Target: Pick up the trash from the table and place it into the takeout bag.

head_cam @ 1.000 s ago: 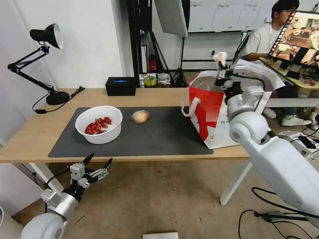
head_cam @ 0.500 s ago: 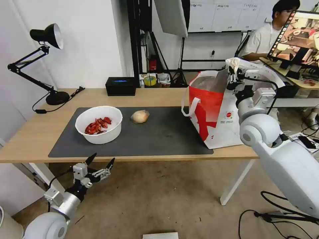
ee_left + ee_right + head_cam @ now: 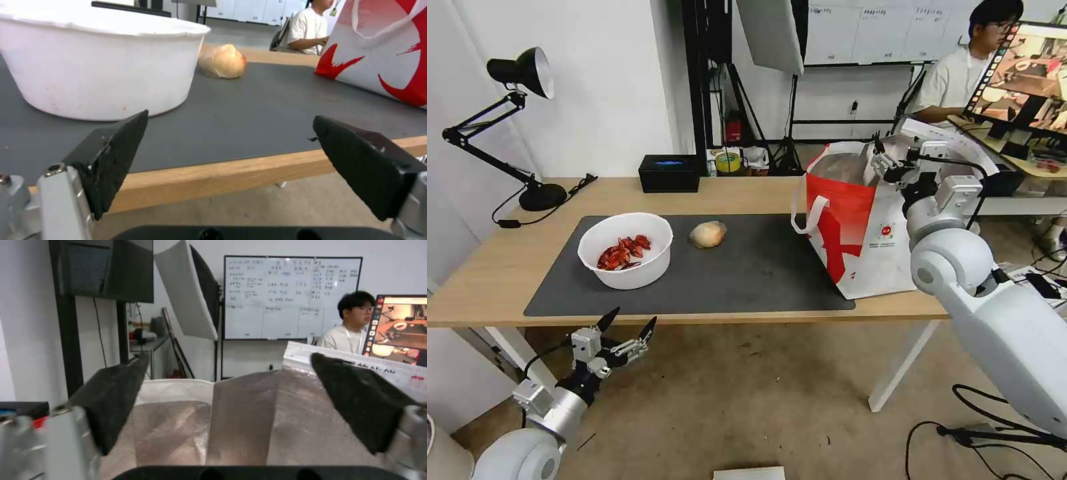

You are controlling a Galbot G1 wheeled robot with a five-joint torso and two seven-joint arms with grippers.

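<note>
jaws of right gripper (image 3: 884,160) spread over takeout bag (image 3: 854,227).

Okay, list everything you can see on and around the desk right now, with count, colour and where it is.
white bowl of red shells: one, white, on the mat's left part
round tan lump: one, tan, on the mat right of the bowl
takeout bag: one, red and white with foil lining, on the table's right end, open
mat: one, dark grey, on the table
table: one, light wood
black box: one, at the table's back edge
desk lamp: one, black, back left corner
left gripper: open, low in front of the table's front edge
right gripper: open, empty, over the bag's mouth
</note>
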